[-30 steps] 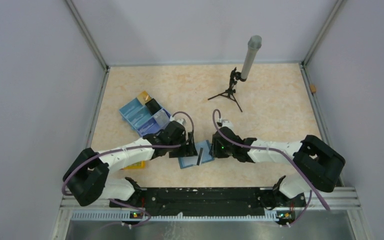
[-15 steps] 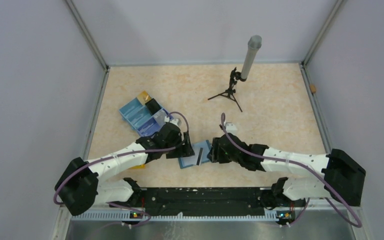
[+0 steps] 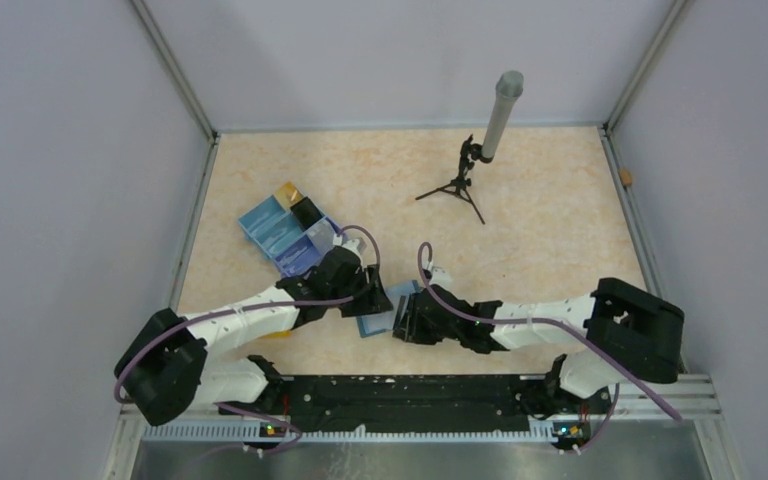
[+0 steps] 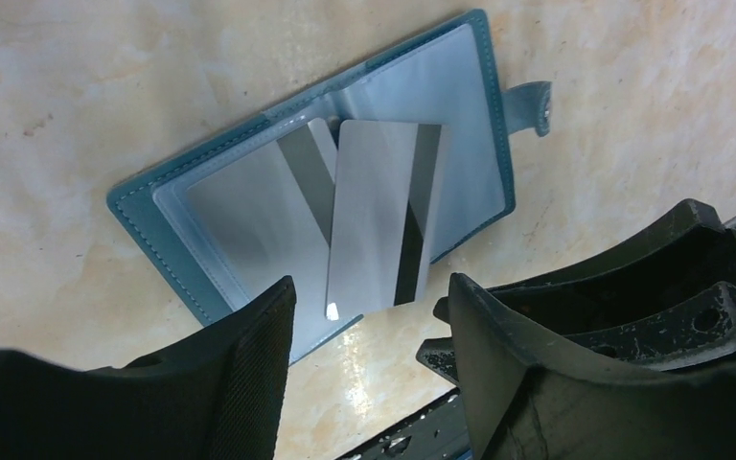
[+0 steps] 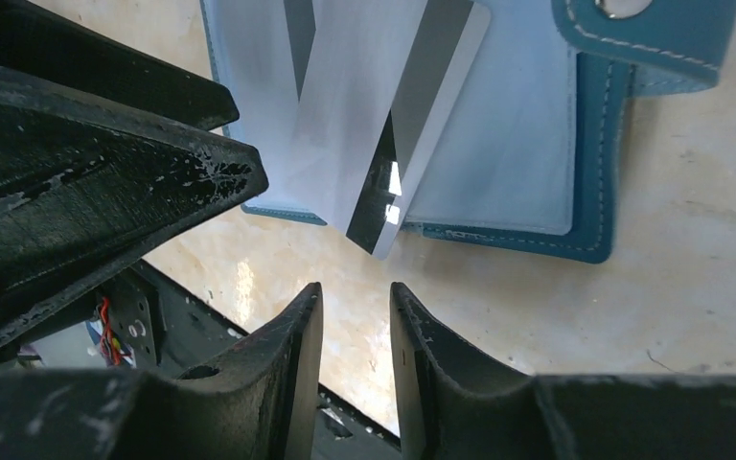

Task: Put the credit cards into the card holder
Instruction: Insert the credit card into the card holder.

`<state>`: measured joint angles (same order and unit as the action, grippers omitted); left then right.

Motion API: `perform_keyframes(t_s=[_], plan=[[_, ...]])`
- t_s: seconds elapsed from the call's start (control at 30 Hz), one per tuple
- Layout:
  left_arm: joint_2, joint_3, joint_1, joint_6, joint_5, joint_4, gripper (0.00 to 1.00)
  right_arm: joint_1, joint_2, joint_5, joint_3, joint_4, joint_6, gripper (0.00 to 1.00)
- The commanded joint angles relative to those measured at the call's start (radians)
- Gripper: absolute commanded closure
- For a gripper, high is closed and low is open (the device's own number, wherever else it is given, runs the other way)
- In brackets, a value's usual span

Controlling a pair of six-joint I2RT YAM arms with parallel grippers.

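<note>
The teal card holder [image 4: 158, 216] [image 5: 594, 144] lies open on the table, pale blue inside, its clasp at the far right. A silvery credit card [image 4: 369, 211] [image 5: 355, 105] with a dark stripe lies slanted across its middle, and the near end juts past the holder's edge. I cannot tell if the far end sits in a sleeve. My left gripper [image 4: 369, 326] [image 3: 378, 300] hovers open just short of the card's near end, touching nothing. My right gripper [image 5: 355, 307] [image 3: 407, 318] faces it, jaws narrowly open and empty. More credit cards, gold [image 3: 288, 192] and black [image 3: 308, 210], lie in a tray.
A blue partitioned tray [image 3: 270, 232] stands left of the holder at the back. A yellow block [image 3: 276, 331] peeks out under my left arm. A small black tripod [image 3: 457, 183] with a grey cylinder stands at the back. The two grippers nearly touch over the holder.
My right gripper has moved left, up to the holder's near edge, opening and then narrowing. My left gripper's jaws have narrowed a little. In the top view the card is now partly covered.
</note>
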<state>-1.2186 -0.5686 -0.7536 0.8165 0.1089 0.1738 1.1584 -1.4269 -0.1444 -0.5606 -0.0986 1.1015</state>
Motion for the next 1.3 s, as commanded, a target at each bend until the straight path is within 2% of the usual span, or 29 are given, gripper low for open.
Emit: perform_keyframes(t_s=[0.0,0.17,0.4,0.67,0.87,1.27], plan=[[-0.022,0.025,0.008,0.019,0.017,-0.090,0.39,0.012,-0.048,0.037,-0.016,-0.119,0.035,0.69],[-0.054,0.030,0.009,0.018,0.016,-0.115,0.43,0.019,-0.077,0.052,-0.029,-0.142,0.039,0.70],[-0.073,0.033,0.011,0.016,-0.008,-0.099,0.55,0.044,-0.101,0.040,-0.035,-0.144,0.063,0.72],[-0.071,0.061,0.011,0.037,-0.022,-0.096,0.69,0.051,-0.112,-0.024,-0.052,-0.127,0.062,0.79],[-0.055,0.076,0.011,0.040,-0.032,-0.082,0.75,0.050,-0.119,-0.081,-0.072,-0.098,0.055,0.82],[-0.028,0.100,0.011,0.056,-0.035,-0.088,0.70,0.061,-0.150,-0.123,-0.135,0.000,0.008,0.85]])
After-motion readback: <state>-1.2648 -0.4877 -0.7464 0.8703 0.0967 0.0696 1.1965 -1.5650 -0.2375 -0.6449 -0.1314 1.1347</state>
